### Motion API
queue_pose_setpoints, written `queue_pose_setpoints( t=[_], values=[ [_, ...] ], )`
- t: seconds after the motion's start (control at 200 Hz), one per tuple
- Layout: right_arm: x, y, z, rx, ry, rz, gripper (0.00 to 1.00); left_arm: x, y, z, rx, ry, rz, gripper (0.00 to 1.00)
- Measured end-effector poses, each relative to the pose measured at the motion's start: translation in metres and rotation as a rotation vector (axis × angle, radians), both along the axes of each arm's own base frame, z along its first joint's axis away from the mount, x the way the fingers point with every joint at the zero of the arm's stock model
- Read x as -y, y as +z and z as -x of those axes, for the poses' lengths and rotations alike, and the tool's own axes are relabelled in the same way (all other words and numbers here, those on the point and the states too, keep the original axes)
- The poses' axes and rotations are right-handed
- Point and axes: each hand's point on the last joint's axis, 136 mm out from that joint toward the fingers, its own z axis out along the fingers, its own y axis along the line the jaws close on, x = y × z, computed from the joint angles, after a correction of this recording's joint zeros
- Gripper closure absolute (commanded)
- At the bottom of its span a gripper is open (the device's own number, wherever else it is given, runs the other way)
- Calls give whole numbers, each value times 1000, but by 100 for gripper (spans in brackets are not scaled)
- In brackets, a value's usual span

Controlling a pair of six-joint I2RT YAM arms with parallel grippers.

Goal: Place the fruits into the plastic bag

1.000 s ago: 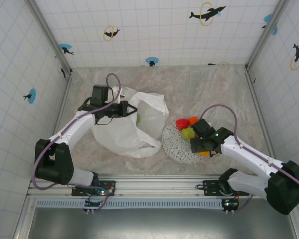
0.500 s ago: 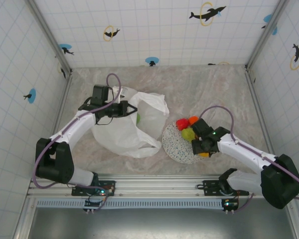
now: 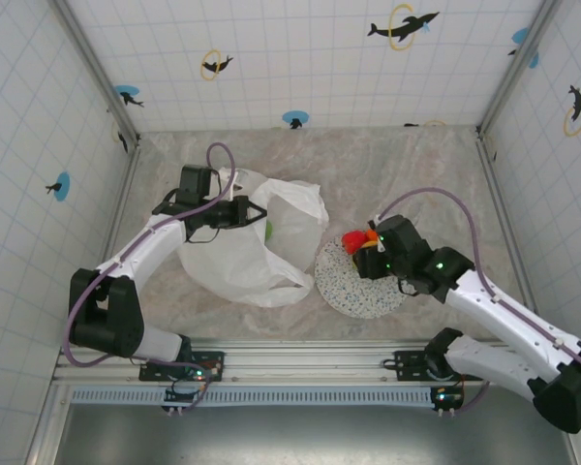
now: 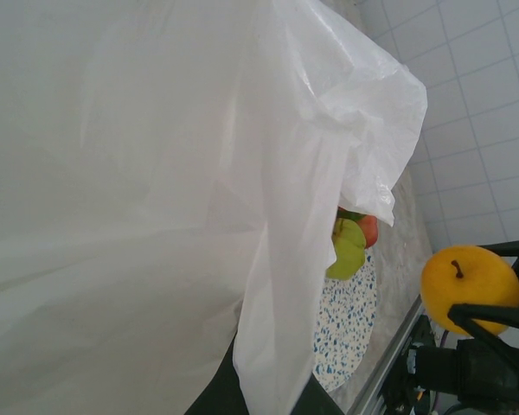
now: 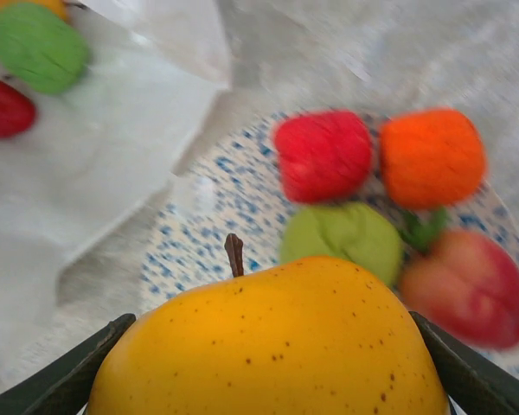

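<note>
Yellow fruit (image 5: 268, 346), glossy, brown-flecked, dark-stemmed, pinched between right gripper (image 3: 368, 250) jaws over speckled plate (image 5: 190, 242). Beyond, on plate: green fruit (image 5: 342, 240), red fruit (image 5: 322, 154), orange fruit (image 5: 431, 157). Farther left: plastic bag (image 3: 232, 262), left gripper (image 3: 255, 211) at rim, jaws shut. Flecks legible from right wrist, not from left wrist.

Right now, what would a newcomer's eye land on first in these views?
The yellow apple, gripped in the right tool above the speckled plate, where four more fruits lie. Next, the big white plastic bag, held up on the left side by the left tool, with a green fruit inside its mouth.
</note>
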Motion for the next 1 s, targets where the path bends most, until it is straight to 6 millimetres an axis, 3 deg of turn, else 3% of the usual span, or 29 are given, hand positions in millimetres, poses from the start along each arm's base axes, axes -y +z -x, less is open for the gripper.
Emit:
queue_pose_setpoints(
  t=[0.31,0.636,1.001],
  values=[
    [-66,-7,-40,86,131,-103,39,1,2,-2,1,5,11,100],
    [-108,-20,-44,114,249,-196,39,3,6,-1,3,-4,31,100],
    [-164,-80,-48,90,364,-196,42,4,7,-1,1,-7,36,100]
  ],
)
